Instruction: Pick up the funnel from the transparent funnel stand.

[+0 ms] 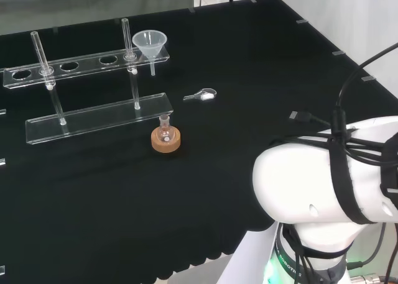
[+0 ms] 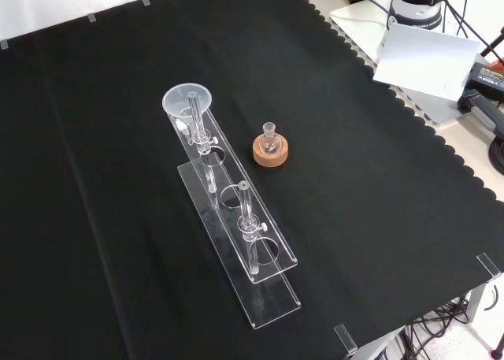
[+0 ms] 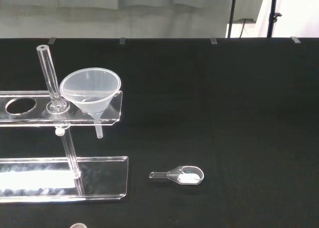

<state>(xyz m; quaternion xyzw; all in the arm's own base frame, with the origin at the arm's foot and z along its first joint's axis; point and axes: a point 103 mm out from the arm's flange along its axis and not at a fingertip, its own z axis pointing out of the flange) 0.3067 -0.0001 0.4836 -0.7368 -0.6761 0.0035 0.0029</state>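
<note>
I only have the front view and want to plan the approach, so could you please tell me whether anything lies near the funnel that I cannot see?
Observer: Yes. In the head view a small clear scoop lies on the cloth to the right of the funnel stand, apart from it.
Operator: Is the scoop empty?
Observer: No, the wrist view shows something white in its bowl.
Operator: Does the funnel's stem touch anything?
Observer: The funnel sits in the stand's end hole, and its stem hangs free below the upper shelf.
</note>
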